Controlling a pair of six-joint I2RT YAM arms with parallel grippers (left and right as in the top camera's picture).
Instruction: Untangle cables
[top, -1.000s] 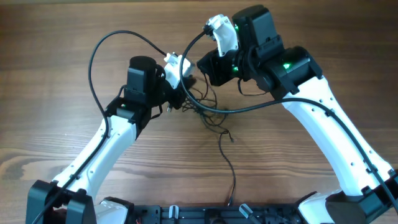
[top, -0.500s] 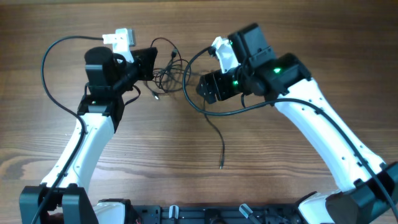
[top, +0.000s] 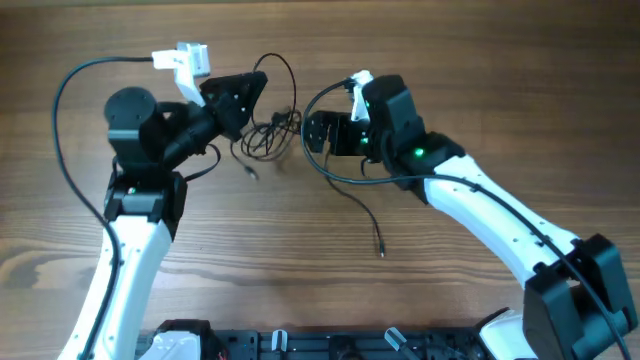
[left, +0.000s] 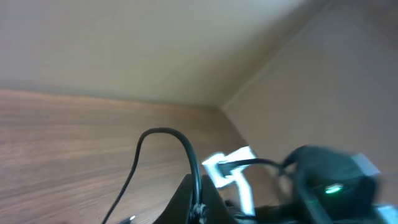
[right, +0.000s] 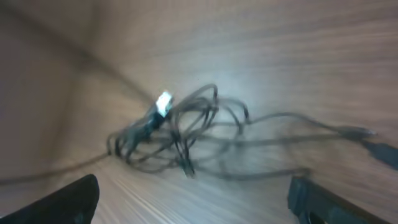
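Left end effector (top: 256, 87) looks pinched on the cables (top: 266, 140), right end effector (top: 309, 134) gapes empty; a lone tug could cinch them tighter.

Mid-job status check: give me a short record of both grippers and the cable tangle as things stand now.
left gripper: looks shut on a strand of the thin black cables; a loop rises from it
right gripper: open, facing the bundle, holding nothing
cables: knotted bundle between the two grippers
loose strand: trails away over the wooden table, plug end free
left wrist view: cable shows clearly at the shut fingers
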